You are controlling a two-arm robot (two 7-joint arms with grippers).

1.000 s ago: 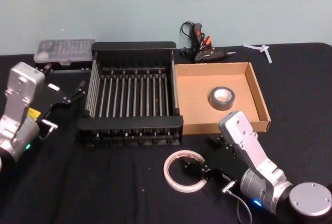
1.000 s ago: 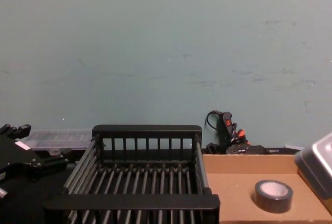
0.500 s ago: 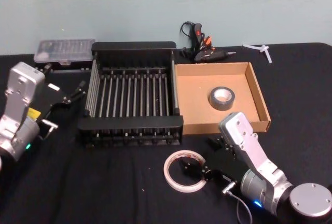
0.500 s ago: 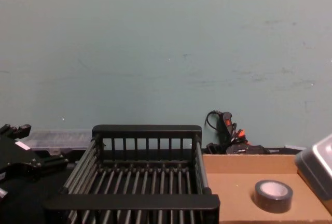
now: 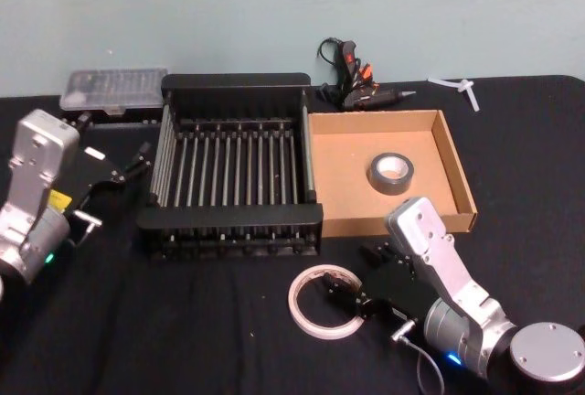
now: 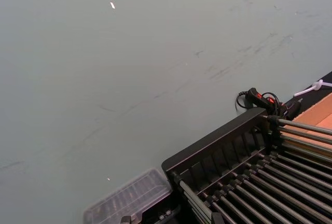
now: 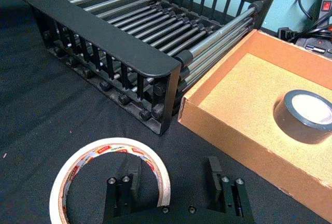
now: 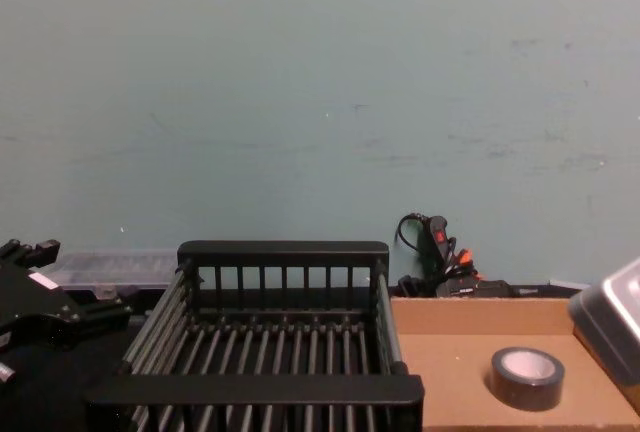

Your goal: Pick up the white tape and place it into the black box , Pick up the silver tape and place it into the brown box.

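My right gripper [image 7: 175, 189] sits low over the black table [image 5: 183, 322], fingers spread wide, one inside the white tape [image 7: 67, 177] and one outside its wall, not yet closed on it. The white tape lies flat in front of the black box [image 5: 228, 230]. The silver tape [image 5: 391, 174] rests in the brown box [image 5: 457, 176]. My left gripper [image 5: 137, 162] waits beside the black box; it is fully open.
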